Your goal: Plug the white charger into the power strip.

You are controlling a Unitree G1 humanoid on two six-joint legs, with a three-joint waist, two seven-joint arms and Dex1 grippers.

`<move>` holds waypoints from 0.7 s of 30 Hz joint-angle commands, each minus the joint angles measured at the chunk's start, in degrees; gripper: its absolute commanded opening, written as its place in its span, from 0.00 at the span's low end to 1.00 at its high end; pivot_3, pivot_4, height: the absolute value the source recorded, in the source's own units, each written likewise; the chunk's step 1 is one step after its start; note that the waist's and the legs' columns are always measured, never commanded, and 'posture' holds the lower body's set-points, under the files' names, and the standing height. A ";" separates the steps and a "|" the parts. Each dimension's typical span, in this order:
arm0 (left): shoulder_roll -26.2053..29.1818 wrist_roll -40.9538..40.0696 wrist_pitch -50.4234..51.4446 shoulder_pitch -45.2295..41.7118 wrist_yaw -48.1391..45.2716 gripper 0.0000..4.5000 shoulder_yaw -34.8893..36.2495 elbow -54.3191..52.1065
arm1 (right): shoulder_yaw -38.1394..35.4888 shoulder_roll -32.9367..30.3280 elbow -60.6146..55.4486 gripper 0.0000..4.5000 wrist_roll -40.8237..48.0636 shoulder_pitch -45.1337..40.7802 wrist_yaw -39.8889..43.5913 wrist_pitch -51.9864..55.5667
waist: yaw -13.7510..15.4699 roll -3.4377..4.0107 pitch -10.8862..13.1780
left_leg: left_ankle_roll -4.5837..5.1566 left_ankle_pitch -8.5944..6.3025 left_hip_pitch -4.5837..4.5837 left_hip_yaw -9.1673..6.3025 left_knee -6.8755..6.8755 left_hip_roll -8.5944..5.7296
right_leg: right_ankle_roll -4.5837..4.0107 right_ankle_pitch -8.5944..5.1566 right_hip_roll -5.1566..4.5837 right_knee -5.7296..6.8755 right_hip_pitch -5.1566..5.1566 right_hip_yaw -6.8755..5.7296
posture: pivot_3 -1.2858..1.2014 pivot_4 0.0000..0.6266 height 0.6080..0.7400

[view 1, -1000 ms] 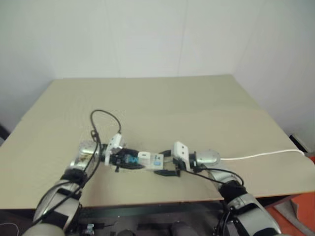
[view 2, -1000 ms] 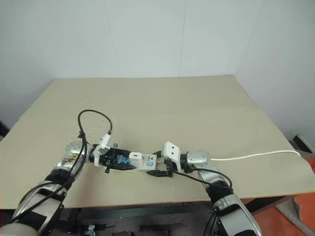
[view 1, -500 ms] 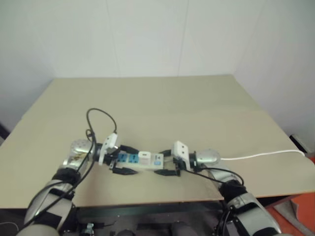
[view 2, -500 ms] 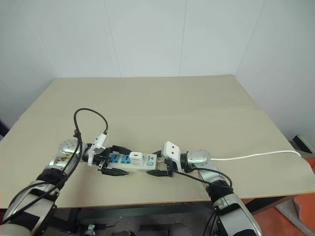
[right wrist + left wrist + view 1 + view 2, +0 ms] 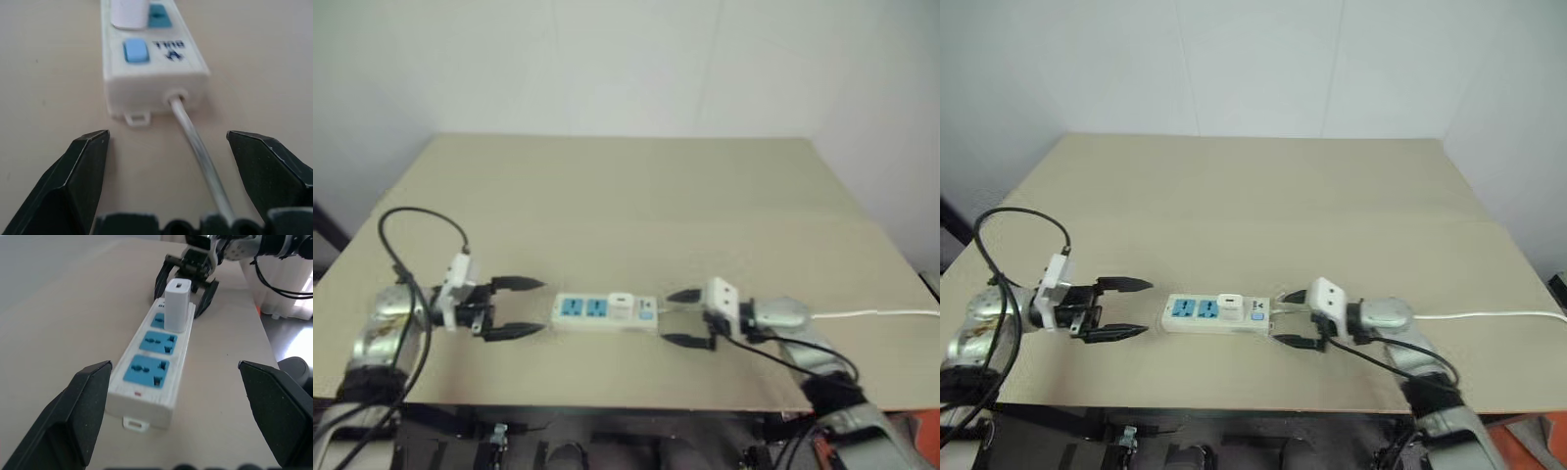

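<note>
Now the strip (image 5: 1215, 313) lies flat near the front edge of the table (image 5: 1263, 206), a long white bar with its length running left to right between the two grippers. Two blue socket faces show bare on its left part, and the charger (image 5: 1230, 305), a small plain white block, stands upright in the third socket, toward the right end. Beside the charger, at that right end, sit a small blue button and some blue print, and the thin white cable (image 5: 195, 144) leaves the strip's end face there and runs off toward the table's right edge. The left gripper (image 5: 1121, 308) hangs just off the strip's left end with its black fingers spread wide, holding nothing. The right gripper (image 5: 1289, 317) is at the right end, jaws likewise apart and empty, with the cable passing between its fingers.
</note>
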 commanded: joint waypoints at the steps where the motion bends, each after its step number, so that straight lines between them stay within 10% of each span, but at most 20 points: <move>1: 2.59 -2.26 2.87 6.68 3.13 1.00 6.67 -8.59 | -6.46 -7.08 -9.02 0.99 6.01 3.92 4.29 2.04 | 0.08 0.04 0.09 | 0.01 -0.02 0.00 0.00 -0.05 0.02 | 0.00 0.00 -0.01 -0.07 0.02 -0.01 | 0.52 0.24 1.00; 21: -0.28 -6.59 10.21 43.68 15.36 1.00 36.72 -35.77 | -12.41 -18.82 -0.03 0.99 7.42 2.74 10.55 3.55 | 0.40 -0.02 0.41 | -0.01 -0.03 0.28 0.32 0.02 0.14 | 0.34 -0.15 -0.05 -0.38 0.21 0.07 | 0.52 0.24 1.00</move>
